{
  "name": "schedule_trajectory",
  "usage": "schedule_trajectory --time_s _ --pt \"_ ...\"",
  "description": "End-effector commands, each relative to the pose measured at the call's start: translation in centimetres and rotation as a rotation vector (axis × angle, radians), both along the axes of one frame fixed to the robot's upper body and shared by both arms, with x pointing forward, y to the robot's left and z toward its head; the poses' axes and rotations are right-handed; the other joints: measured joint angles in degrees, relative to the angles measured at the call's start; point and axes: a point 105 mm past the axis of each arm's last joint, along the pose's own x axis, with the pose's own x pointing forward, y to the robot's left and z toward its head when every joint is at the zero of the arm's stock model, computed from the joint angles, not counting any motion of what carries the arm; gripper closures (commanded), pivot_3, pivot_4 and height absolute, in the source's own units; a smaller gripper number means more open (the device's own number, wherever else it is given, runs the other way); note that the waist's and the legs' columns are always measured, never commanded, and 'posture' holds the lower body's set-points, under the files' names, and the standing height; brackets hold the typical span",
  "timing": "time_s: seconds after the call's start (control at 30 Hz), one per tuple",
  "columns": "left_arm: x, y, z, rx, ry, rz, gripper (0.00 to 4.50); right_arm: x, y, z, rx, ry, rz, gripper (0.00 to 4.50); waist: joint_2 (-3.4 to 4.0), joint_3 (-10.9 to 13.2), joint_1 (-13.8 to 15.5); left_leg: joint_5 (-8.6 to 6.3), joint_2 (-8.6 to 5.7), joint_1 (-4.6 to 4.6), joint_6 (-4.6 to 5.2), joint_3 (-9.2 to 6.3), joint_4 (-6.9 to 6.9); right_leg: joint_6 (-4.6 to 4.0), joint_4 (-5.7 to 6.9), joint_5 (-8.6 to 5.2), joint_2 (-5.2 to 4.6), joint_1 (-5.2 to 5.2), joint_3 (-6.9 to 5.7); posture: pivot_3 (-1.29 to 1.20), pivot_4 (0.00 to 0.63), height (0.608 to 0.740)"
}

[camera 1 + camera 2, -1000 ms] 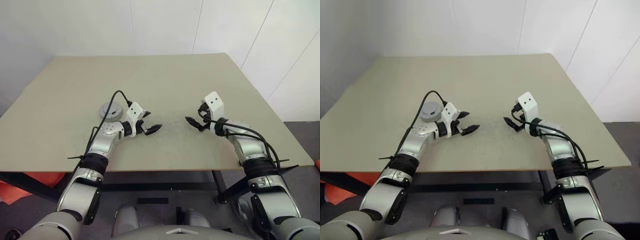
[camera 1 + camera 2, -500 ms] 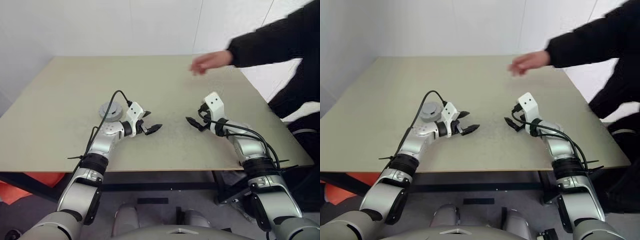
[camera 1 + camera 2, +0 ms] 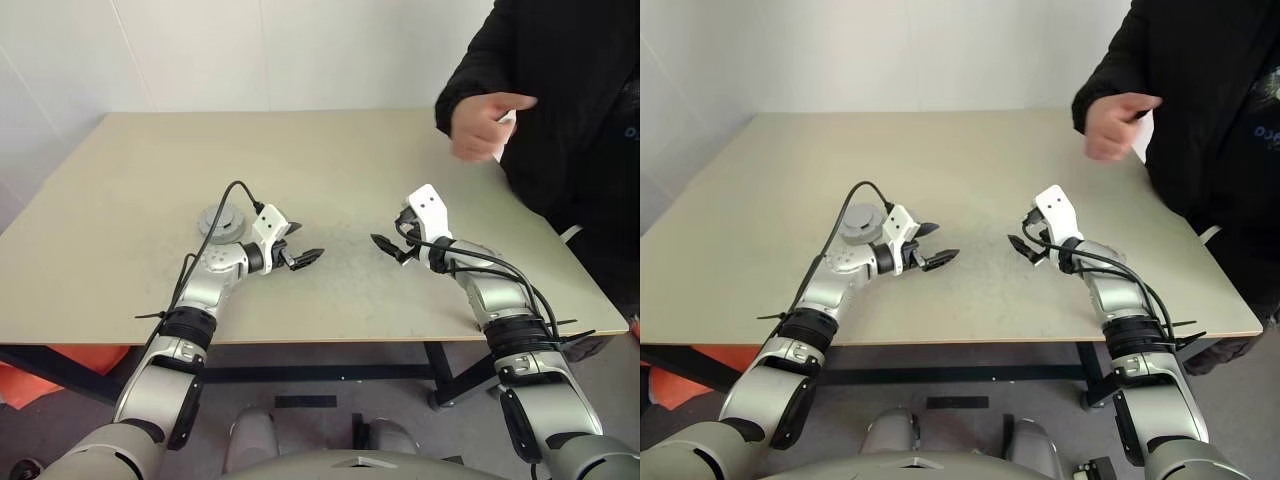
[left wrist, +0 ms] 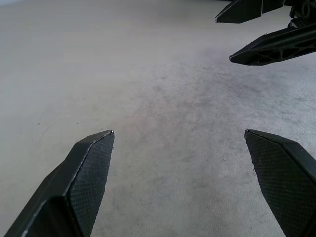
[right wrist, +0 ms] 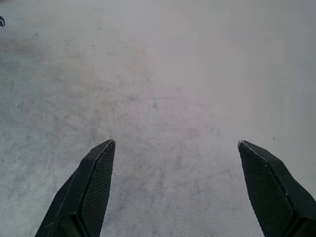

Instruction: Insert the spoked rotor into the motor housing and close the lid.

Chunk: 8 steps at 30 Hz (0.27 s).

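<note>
A silver-grey round disc with a raised centre, the lid [image 3: 222,219], lies on the table [image 3: 330,160] just behind my left forearm. I cannot tell whether anything sits under it. The spoked rotor and the motor housing are out of view. My left gripper [image 3: 309,241] hovers low over the table's middle, pointing right, open and empty. My right gripper [image 3: 387,228] faces it from the right, also open and empty. A bare stretch of table separates them. In the left wrist view the left fingers [image 4: 89,173] stand wide apart, and the right gripper's fingertips [image 4: 266,42] show beyond them.
A person in a black sleeve [image 3: 560,80] stands at the table's far right corner, with a hand [image 3: 480,125] held above that edge. A black cable [image 3: 215,225] arcs over my left wrist. An orange object [image 3: 25,380] lies on the floor to the left.
A person has come in from the right. Their hand reached over the far part of the table, then drew back toward the right edge. Both arms and the lid stayed still.
</note>
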Motion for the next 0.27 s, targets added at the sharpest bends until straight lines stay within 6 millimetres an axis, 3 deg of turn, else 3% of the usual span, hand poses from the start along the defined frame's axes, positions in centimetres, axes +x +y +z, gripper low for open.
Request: schedule_trajectory --time_s 0.03,0.27 --pt "0.42 0.02 1.34 -0.015 -0.051 0.002 0.02 0.50 0.47 1.80 0.005 -0.065 0.019 0.00 0.00 0.00 -0.01 0.00 0.00 0.00 0.00 0.00 -0.01 0.00 -0.01 0.00 0.00 0.00 0.00 0.00 0.000 0.740" --pt "0.22 0.13 1.08 -0.013 -0.046 0.003 0.02 0.41 0.59 1.53 0.003 -0.059 0.023 0.00 0.00 0.00 -0.03 -0.02 0.00 -0.02 0.03 0.01 -0.04 0.00 -0.08 0.00 0.00 0.00 0.00 0.00 0.000 0.740"
